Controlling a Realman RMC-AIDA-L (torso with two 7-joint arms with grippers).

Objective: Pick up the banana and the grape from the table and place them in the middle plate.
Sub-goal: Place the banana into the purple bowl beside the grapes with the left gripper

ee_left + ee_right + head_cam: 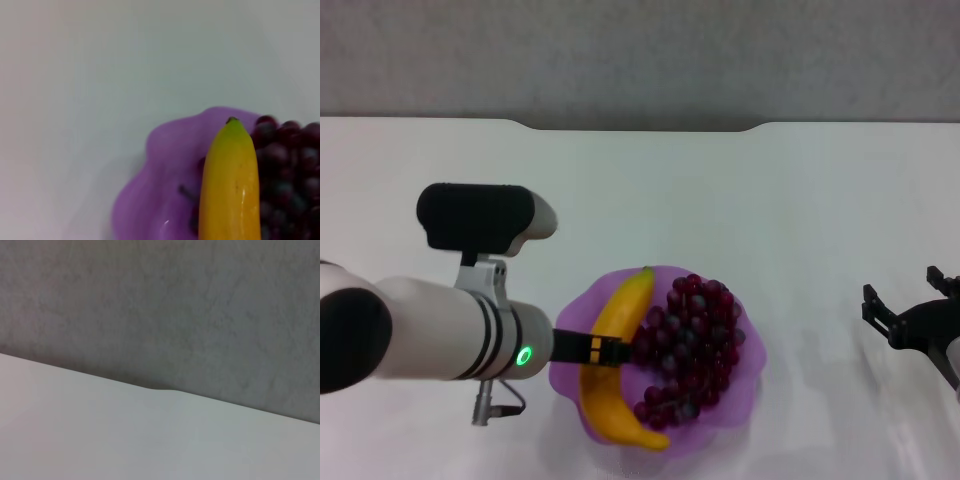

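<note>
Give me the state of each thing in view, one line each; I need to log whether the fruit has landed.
banana: held above the plate, left gripper at its middle.
grape bunch: resting in the plate.
purple plate: upright on the table, holding only the grapes.
left gripper: at the banana over the plate.
right gripper: open, empty, off to the right side.

Yellow banana (617, 355) held over purple middle plate with dark grape (690, 345) bunch in it

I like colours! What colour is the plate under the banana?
Purple, see-through plastic. The middle plate shows best in the head view.
</note>
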